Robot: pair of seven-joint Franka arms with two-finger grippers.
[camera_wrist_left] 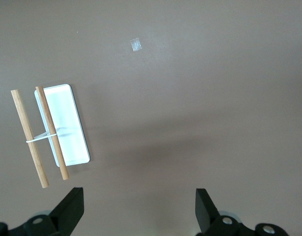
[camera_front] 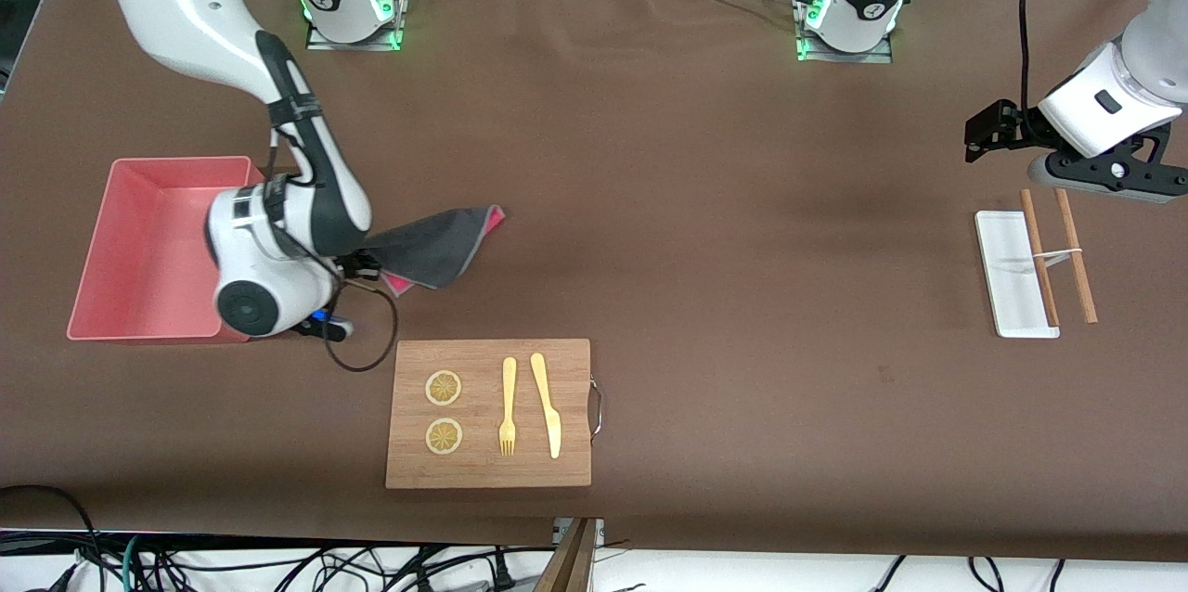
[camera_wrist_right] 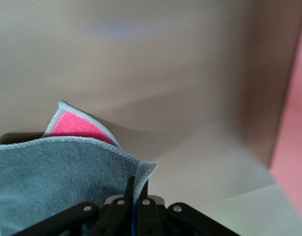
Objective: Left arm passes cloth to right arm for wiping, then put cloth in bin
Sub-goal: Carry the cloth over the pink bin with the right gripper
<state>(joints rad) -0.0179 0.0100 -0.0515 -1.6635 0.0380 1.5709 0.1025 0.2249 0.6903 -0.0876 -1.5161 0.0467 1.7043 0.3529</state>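
The cloth (camera_front: pixel 436 246) shows its dark grey face with magenta-pink at the edges. It hangs from my right gripper (camera_front: pixel 364 263), which is shut on one corner, beside the bin. In the right wrist view the cloth (camera_wrist_right: pixel 57 169) is pinched between the closed fingertips (camera_wrist_right: pixel 136 184). The salmon-pink bin (camera_front: pixel 148 244) stands at the right arm's end of the table and holds nothing; its wall shows in the right wrist view (camera_wrist_right: pixel 293 147). My left gripper (camera_front: pixel 984 133) is open and empty, up over the table at the left arm's end, near the white tray. In the left wrist view (camera_wrist_left: pixel 139 211) its fingers stand wide apart.
A wooden cutting board (camera_front: pixel 489 413) with two lemon slices, a yellow fork and a yellow knife lies nearer the front camera. A small white flat tray (camera_front: pixel 1012 272) with two wooden sticks (camera_front: pixel 1058 253) lies at the left arm's end; both show in the left wrist view (camera_wrist_left: pixel 67 123).
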